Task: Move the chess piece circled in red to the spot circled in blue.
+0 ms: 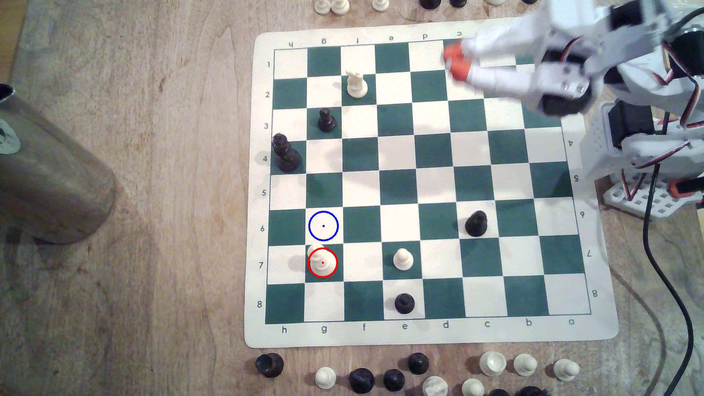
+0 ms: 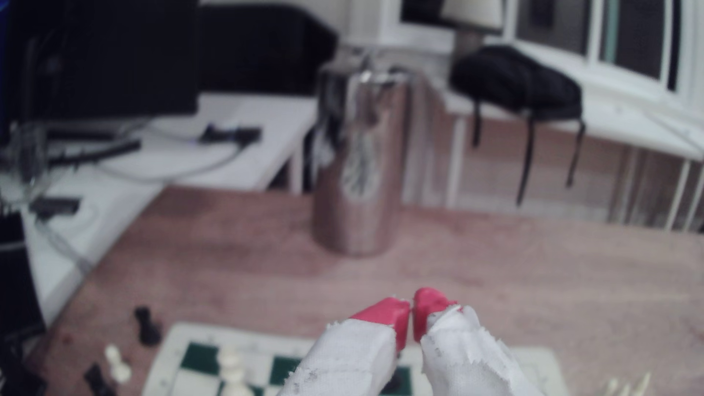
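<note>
Gripper (image 1: 453, 63) is hanging over the board's 1 o'clock corner in the exterior view, orange tips pressed nearly together and gripping nothing; the wrist view is confirming it, red fingertips (image 2: 388, 316) sitting almost in contact with only a sliver of gap. Target, the chess piece circled in red (image 1: 322, 262), is standing upright on a green square at roughly 7 o'clock of the board (image 1: 438, 335), well apart from the gripper. The spot circled in blue (image 1: 323, 225) is sitting on the cream square directly at 12 o'clock of the piece, adjacent and unoccupied. Step in hand, as I'm reading it: the reach, with the whole task ahead. Advice: be opening the jaws wide before descending, be crossing the board high so the black pawn (image 1: 476, 224) and the cream pawn (image 1: 402, 259) aren't getting clipped, be coming down vertically over the red dot, and be closing on the slim body below the head, not the base. The lift only needs clearance; the shift is one square.
</note>
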Controlling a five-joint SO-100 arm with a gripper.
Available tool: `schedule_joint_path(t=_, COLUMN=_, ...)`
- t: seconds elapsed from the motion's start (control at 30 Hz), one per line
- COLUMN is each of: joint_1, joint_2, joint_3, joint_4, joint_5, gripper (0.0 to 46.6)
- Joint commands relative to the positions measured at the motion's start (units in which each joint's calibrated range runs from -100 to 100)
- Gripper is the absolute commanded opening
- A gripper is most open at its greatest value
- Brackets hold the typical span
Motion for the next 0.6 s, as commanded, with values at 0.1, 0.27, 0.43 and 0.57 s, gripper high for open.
schedule_joint_path(t=0.1, joint_1=-9.40, joint_2=8.80, joint_3=-9.17, joint_4=3.24, joint_5=0.00, gripper=1.4)
schedule_joint_path(t=0.27, joint_1=-10.81, joint_2=21.45, joint_3=-16.15, joint_4=1.44, joint_5=-2.88, gripper=2.1)
schedule_joint_path(t=0.43, joint_1=-13.55, joint_2=32.40, joint_3=-20.59, joint_4=-1.34, joint_5=-3.52, gripper=5.3)
schedule_joint_path(t=0.57, joint_1=-14.25, joint_2=41.06, joint_3=-24.31, joint_4=-4.62, joint_5=-4.93, gripper=10.7)
